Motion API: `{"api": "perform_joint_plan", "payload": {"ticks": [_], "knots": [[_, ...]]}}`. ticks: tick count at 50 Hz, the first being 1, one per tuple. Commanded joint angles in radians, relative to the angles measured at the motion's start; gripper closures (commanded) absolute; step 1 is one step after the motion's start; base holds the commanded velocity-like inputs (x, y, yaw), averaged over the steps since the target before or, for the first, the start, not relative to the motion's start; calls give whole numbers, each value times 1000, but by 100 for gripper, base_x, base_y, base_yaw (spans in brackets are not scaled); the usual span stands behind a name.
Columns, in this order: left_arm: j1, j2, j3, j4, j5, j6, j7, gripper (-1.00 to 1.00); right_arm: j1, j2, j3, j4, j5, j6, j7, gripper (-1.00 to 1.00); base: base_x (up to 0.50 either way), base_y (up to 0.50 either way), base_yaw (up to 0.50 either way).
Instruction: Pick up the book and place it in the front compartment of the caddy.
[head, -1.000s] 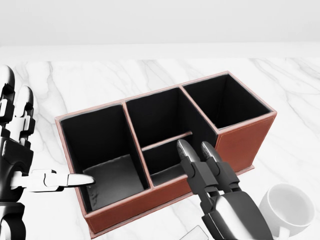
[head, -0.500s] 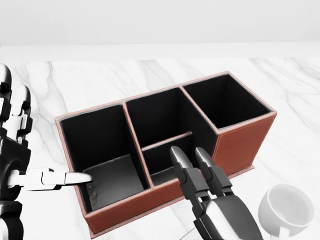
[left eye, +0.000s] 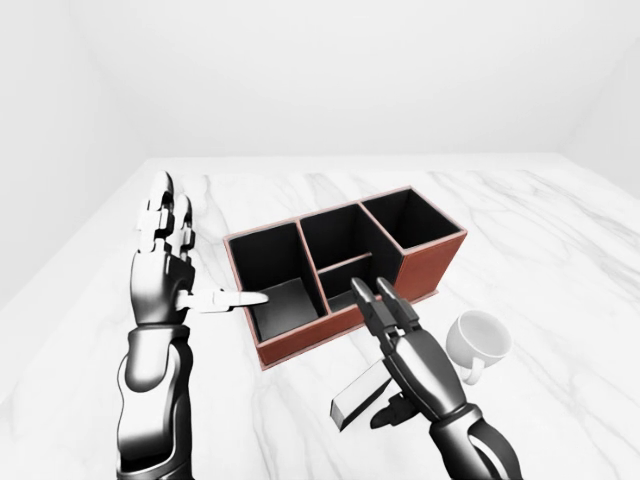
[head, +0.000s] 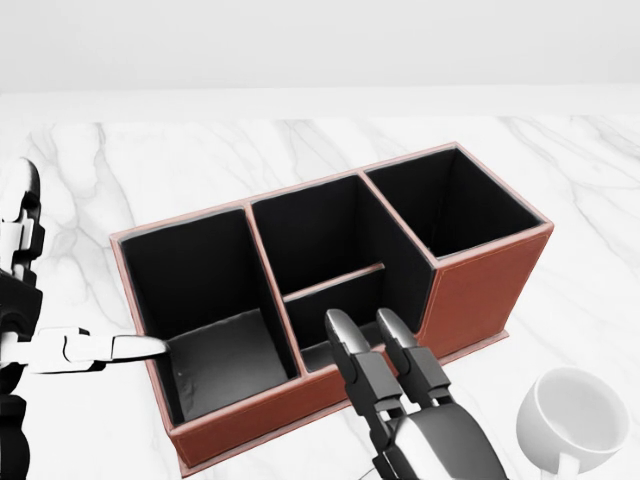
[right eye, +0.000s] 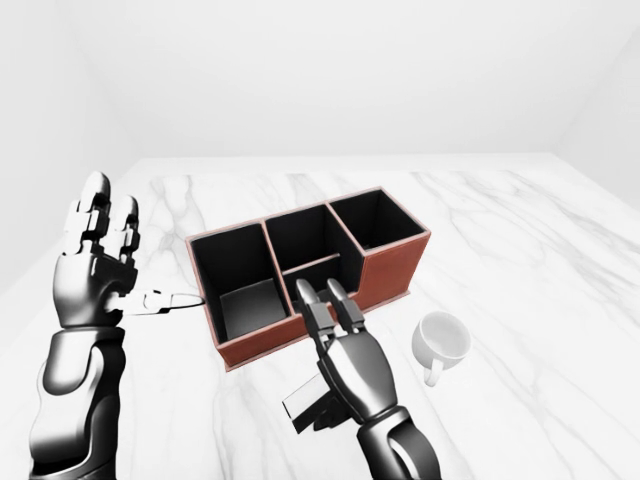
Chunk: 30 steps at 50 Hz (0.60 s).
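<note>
A white marble table (left eye: 560, 230) with grey veining is seen filling the lower part of all three views, bounded by plain pale walls. The brown caddy (head: 470, 290) with black-lined compartments is set slantwise on it, running from lower left to upper right in the head view. One large compartment is seen at its left end, a middle section split by a low divider into two smaller cells, and another large compartment at its right end.

The left hand (left eye: 165, 265) is held upright just left of the caddy, its fingers spread and released, with the thumb stretched sideways so that its tip lies at the rim of the left compartment; nothing is grasped by it.

The right hand (left eye: 405, 350) is held low, just below the caddy's near wall in the eye views, two fingers extended toward the middle section. The book (left eye: 362, 395), a flat grey slab with a dark edge, is not yet gripped, the open hand only reaching over and beside it, and is lying outside the caddy, flat on the tabletop.

A white mug (right eye: 441, 342) is stood on the marble to the right of this hand, near the caddy's right end, its mouth turned partly toward the camera.
</note>
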Motion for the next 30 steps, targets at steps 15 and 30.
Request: {"api": "perform_joint_plan", "payload": {"ticks": [15, 30], "knots": [[-15, 16, 22, 15, -9, 0, -2, -100, 16, -33, 65, 29, -51, 0, -60, -100, 0, 0, 0], [-18, 19, 26, 4, -13, 0, -1, -100, 13, -47, 85, 57, -73, 0, -83, -100, 0, 0, 0]]}}
